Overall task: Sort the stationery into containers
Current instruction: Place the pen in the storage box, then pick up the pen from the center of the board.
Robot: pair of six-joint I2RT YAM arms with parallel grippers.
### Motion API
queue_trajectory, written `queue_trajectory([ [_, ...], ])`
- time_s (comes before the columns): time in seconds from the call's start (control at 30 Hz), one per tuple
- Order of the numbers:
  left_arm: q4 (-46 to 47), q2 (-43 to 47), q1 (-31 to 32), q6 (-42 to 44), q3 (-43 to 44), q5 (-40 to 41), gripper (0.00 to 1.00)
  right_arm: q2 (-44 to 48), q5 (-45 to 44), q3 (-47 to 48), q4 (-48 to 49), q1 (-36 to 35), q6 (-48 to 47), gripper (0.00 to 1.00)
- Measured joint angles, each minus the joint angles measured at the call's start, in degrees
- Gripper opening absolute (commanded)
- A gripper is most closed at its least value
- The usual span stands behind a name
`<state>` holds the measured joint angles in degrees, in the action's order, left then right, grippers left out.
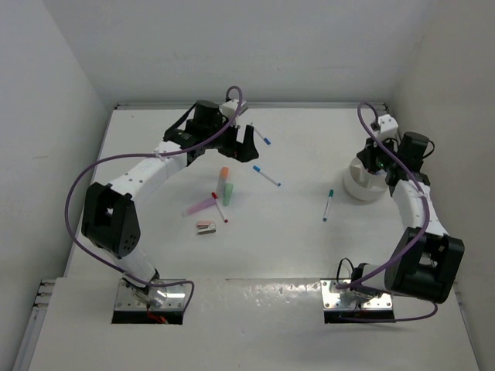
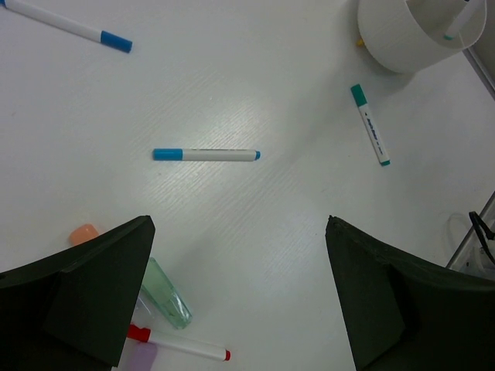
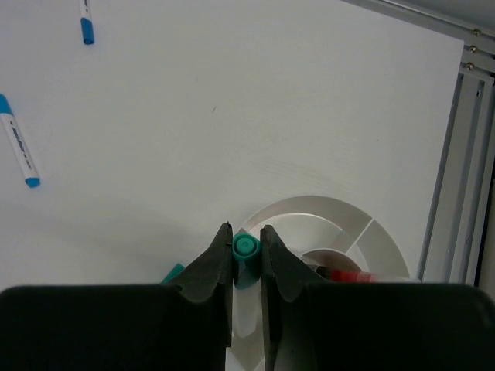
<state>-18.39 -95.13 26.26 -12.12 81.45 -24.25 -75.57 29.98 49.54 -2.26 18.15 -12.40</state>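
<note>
My right gripper is shut on a teal-capped pen, held upright over the rim of the round white tub, which also shows in the top view. A red-capped pen lies inside the tub. My left gripper is open and empty above the table, near a blue-capped pen. On the table lie a second blue-capped pen, a teal-capped pen, an orange highlighter, a green highlighter, a pink highlighter, a red-capped pen and a pinkish-brown block.
White walls close in the table at the back and on both sides. A metal rail runs along the table's right edge beside the tub. Purple cables loop off both arms.
</note>
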Motion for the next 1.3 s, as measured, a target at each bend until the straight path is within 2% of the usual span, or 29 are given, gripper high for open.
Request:
queue_trajectory([
  [0.17, 0.0, 0.0, 0.0, 0.13, 0.0, 0.13, 1.0, 1.36, -0.15, -4.39, 2.71, -0.68, -2.05, 0.03],
  [0.27, 0.0, -0.02, 0.0, 0.15, 0.0, 0.17, 1.0, 1.81, -0.26, -5.6, 3.78, -1.16, -3.21, 0.15],
  [0.3, 0.0, -0.02, 0.0, 0.22, 0.0, 0.2, 1.0, 1.81, -0.28, -5.62, 3.82, -1.27, -3.43, 0.22],
  [0.33, 0.0, -0.02, 0.0, 0.35, 0.0, 0.31, 1.0, 1.81, -0.33, -5.62, 3.85, -1.44, -3.58, 0.35],
  [0.47, -0.07, -0.07, 0.04, 2.14, -0.02, 1.14, 1.0, 1.81, -0.44, -5.6, 3.93, -1.73, -4.04, 0.48],
  [0.6, -2.95, -2.16, 0.35, 9.55, 1.38, 1.46, 0.92, 2.05, -0.46, -5.22, 3.23, -2.25, -3.19, 0.49],
  [0.63, -4.96, -3.67, 0.52, 12.39, 2.99, 1.22, 0.86, 2.19, -0.46, -4.87, 2.89, -2.54, -2.71, 0.5],
  [0.7, -9.73, -8.59, 1.18, 19.1, 8.57, 0.66, 0.81, 2.6, -0.42, -3.65, 1.92, -3.1, -1.11, 0.5],
  [0.77, -14.27, -14.03, 1.88, 26.56, 14.58, 0.44, 0.72, 3.32, -0.35, -1.64, 0.83, -3.76, 0.94, 0.5],
  [0.8, -16.35, -16.26, 2.16, 29.79, 16.98, 0.35, 0.64, 3.72, -0.28, -0.55, 0.31, -4.02, 2.08, 0.5],
  [0.9, -20.24, -21.42, 2.4, 38.82, 21.0, -0.55, 0.56, 5.51, 0.39, 2.62, -0.98, -4.81, 6.19, 0.5],
  [1.1, -20.92, -24.0, 2.36, 49.62, 20.31, -3.67, 0.54, 8.94, 2.6, 5.4, -3.54, -5.55, 13.42, 0.5],
  [1.3, -20.11, -29.9, 2.4, 56.35, 25.75, -7.04, 0.52, 9.66, 4.79, 5.46, -8.04, -5.55, 17.18, 0.5],
])
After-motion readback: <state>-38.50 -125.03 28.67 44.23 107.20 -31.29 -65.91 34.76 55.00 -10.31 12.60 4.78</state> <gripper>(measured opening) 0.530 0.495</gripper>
